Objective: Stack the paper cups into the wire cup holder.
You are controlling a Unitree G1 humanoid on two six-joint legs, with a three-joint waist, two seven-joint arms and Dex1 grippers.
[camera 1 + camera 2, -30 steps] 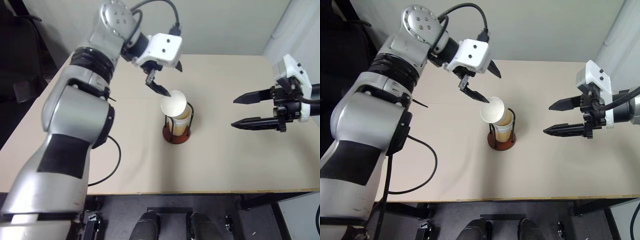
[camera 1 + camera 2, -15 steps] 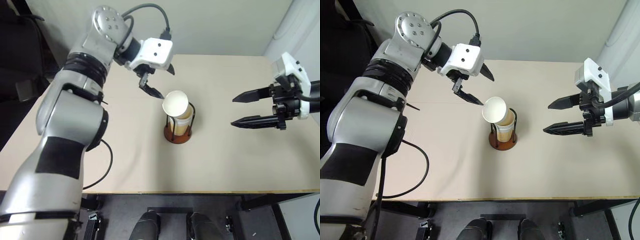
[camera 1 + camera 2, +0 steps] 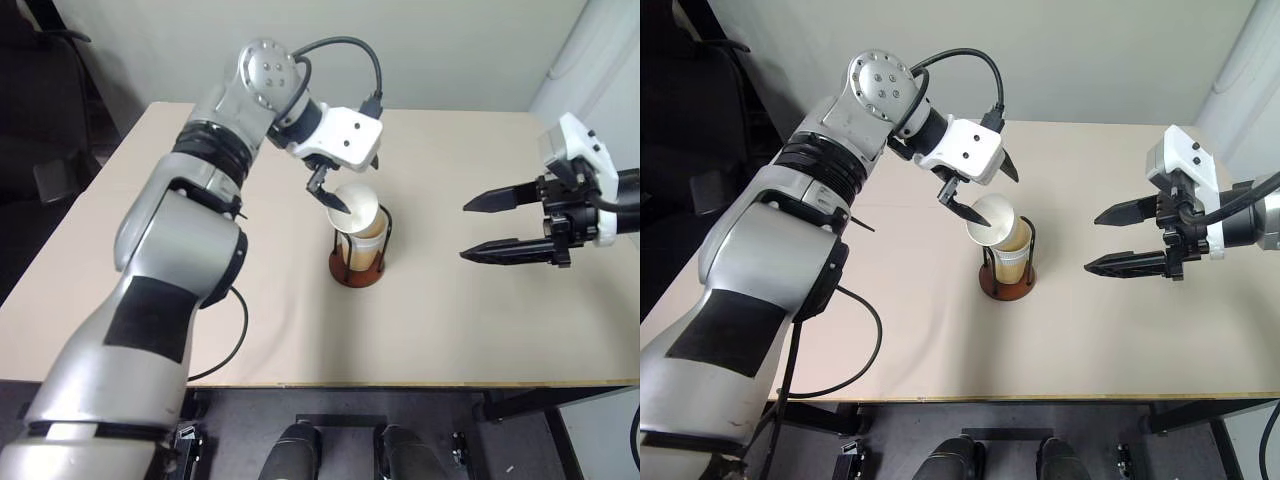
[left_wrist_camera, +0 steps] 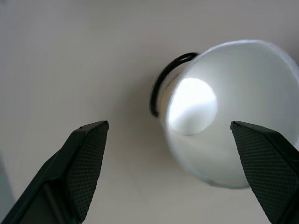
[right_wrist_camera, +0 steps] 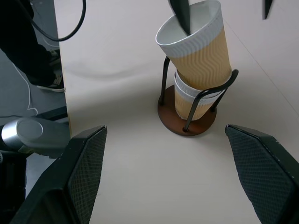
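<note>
One holder [image 5: 187,122] stands near mid-table [image 3: 480,330], a round reddish-brown base with two black wire loops rising from it. Cups: two clearly countable in the right wrist view. The lower cup [image 5: 189,103] sits upright inside the loops, only its white rim band and some tan wall showing. The top cup [image 5: 198,51] is nested into it but tilted, mouth leaning toward the left arm's side, ribbed tan wall resting against a wire loop. Whether a third cup sits hidden under the lower one I can't tell.

Left gripper [image 3: 980,195] is over the top cup, fingers spread wide. One finger [image 3: 962,210] reaches past the rim of the tilted cup, its tip over or in the open mouth; contact not clear. The other finger [image 3: 1008,165] is behind the cup, apart from it. In the left wrist view the cup's white inside [image 4: 224,112] lies between the two fingers, closer to one of them, not clamped.

Right gripper [image 3: 490,227] hangs above the table well off to the right of the holder, both fingers wide apart, pointing toward the holder, nothing between them.

One black cable [image 3: 225,340] loops across the table's left part.
</note>
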